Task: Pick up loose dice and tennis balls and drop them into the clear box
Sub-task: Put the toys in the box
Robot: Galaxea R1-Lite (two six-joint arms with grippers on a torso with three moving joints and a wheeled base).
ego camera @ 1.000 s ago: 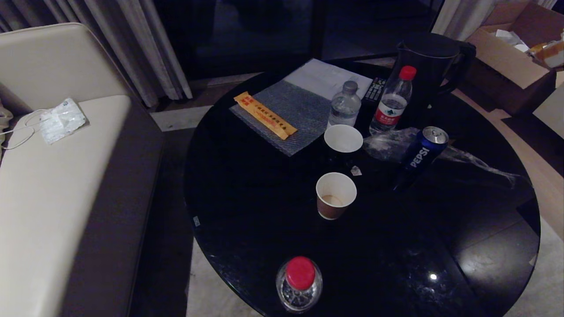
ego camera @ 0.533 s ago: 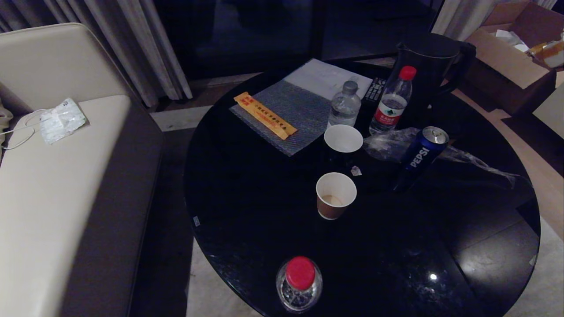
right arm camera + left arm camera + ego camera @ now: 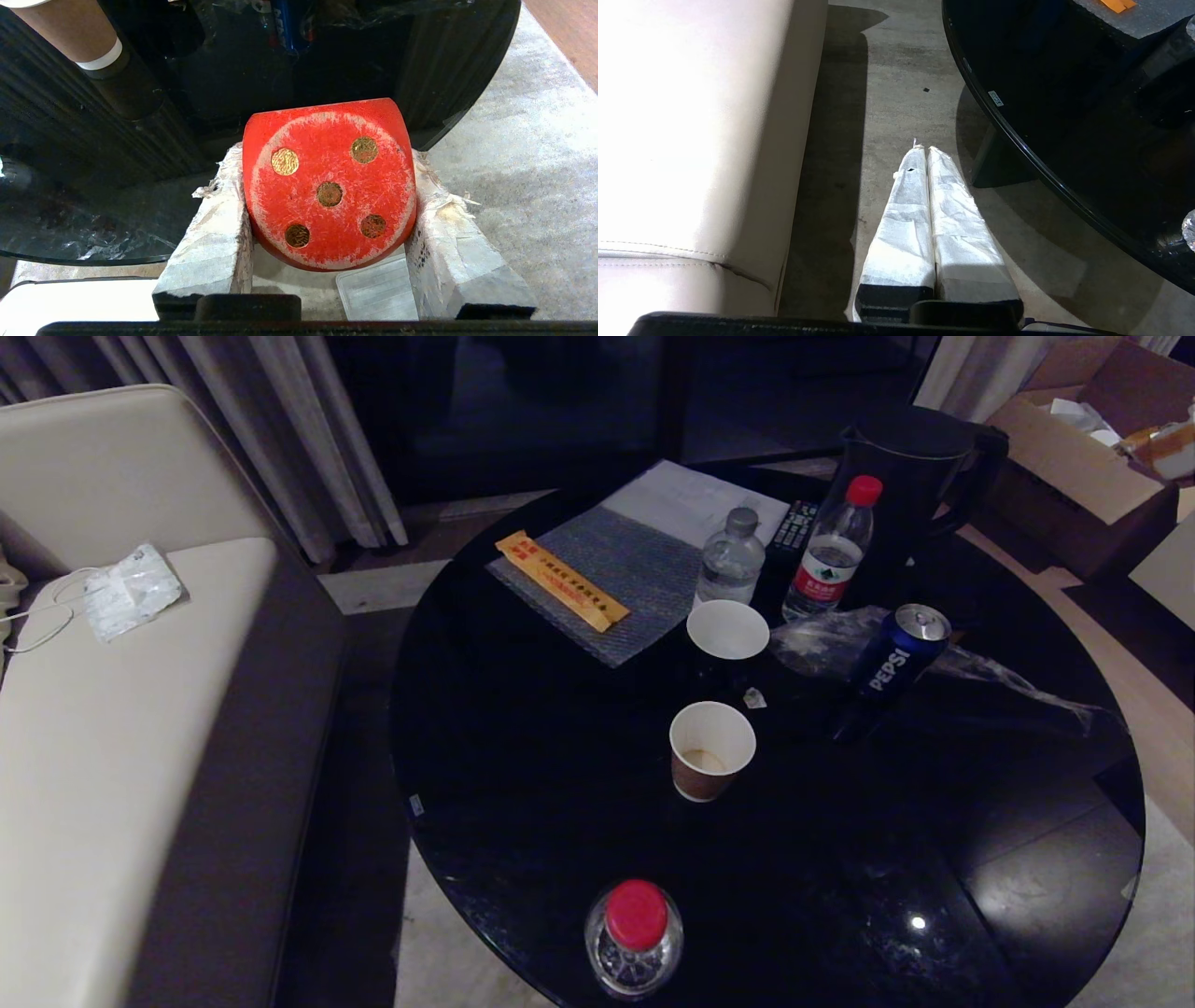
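The right hand [image 3: 327, 186] is clenched on a red die [image 3: 329, 186], five-pip face up, beside the near rim of the black round worktop [image 3: 140, 140]. The left hand [image 3: 922, 151] hangs with fingers pressed together, empty, above the floor between that worktop and a beige sofa [image 3: 691, 116]. Farther in on the worktop stands a paper cup [image 3: 711, 749], and beyond it a Pepsi can [image 3: 892, 658].

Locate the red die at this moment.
The red die shows only in the right wrist view, clamped between the right gripper's fingers, by the black table's edge.
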